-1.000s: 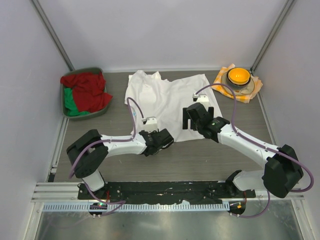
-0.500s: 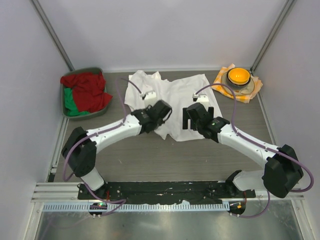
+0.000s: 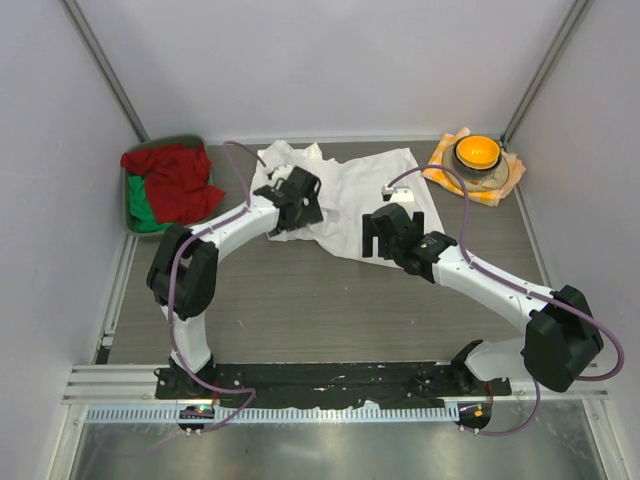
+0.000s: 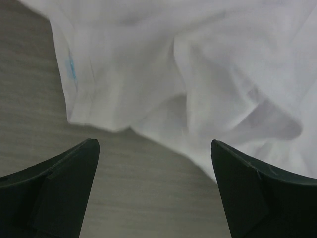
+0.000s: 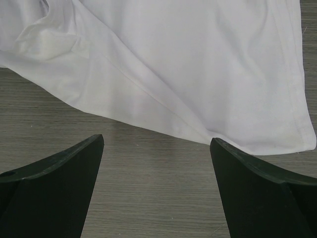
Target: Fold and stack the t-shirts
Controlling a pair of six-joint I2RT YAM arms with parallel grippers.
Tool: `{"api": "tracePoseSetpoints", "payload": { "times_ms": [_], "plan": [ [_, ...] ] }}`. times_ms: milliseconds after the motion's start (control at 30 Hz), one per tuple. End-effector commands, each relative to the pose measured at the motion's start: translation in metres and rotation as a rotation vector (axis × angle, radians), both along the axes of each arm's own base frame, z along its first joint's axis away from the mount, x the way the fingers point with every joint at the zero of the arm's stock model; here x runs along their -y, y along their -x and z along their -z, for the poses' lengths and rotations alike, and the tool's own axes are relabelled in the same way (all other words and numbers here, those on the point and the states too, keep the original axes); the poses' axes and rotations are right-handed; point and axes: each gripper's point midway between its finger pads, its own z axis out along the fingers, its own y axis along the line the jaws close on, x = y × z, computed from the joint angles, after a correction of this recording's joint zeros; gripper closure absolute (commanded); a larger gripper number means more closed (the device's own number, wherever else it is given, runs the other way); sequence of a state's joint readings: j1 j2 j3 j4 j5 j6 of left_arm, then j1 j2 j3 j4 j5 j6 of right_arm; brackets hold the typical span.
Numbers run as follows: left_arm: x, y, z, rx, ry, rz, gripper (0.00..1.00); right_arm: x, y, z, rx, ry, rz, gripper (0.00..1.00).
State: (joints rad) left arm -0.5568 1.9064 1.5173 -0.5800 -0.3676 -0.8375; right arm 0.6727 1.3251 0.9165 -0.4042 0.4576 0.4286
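One white t-shirt lies crumpled at the back middle of the table, its near left part drawn up toward the back. My left gripper hovers over the shirt's left side, open and holding nothing. In the left wrist view the left gripper spans bare wood, with the rumpled t-shirt just ahead. My right gripper stands open at the shirt's near right edge. Seen from the right wrist, the right gripper is over the table, and the t-shirt hem lies just beyond its tips.
A grey-green tray at the back left holds red and green cloths. At the back right an orange bowl sits on an orange-and-white checked cloth. Enclosure walls stand on three sides.
My left gripper travelled from the shirt's near left corner toward the back, dragging that part of the shirt with it, then opened and let go. The right arm barely moved.
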Motion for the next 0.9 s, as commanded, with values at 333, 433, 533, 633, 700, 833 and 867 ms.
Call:
{"api": "tracePoseSetpoints", "payload": {
  "times_ms": [333,433,533,633,700,833,867],
  "plan": [
    [0.026,0.057,-0.016,0.135,0.098,0.05,0.03,-0.012,-0.009,-0.018,0.06,-0.045,-0.017,0.05],
    [0.029,0.036,-0.026,0.166,0.093,0.034,0.17,-0.012,-0.008,-0.018,0.06,-0.045,-0.019,0.05],
    [0.032,0.014,-0.025,0.169,0.103,0.024,0.46,-0.011,-0.008,-0.02,0.065,-0.046,-0.015,0.05],
    [0.029,-0.008,-0.031,0.2,0.128,-0.002,0.69,-0.01,-0.007,-0.021,0.069,-0.047,-0.016,0.05],
    [0.026,-0.018,-0.024,0.187,0.145,-0.016,0.73,-0.01,-0.007,-0.021,0.07,-0.046,-0.017,0.05],
    [0.02,-0.03,-0.014,0.177,0.153,-0.048,0.73,-0.012,-0.006,-0.017,0.061,-0.042,-0.025,0.05],
    [0.017,-0.033,-0.01,0.179,0.152,-0.059,0.74,-0.012,-0.006,-0.017,0.06,-0.044,-0.027,0.05]
  ]
}}
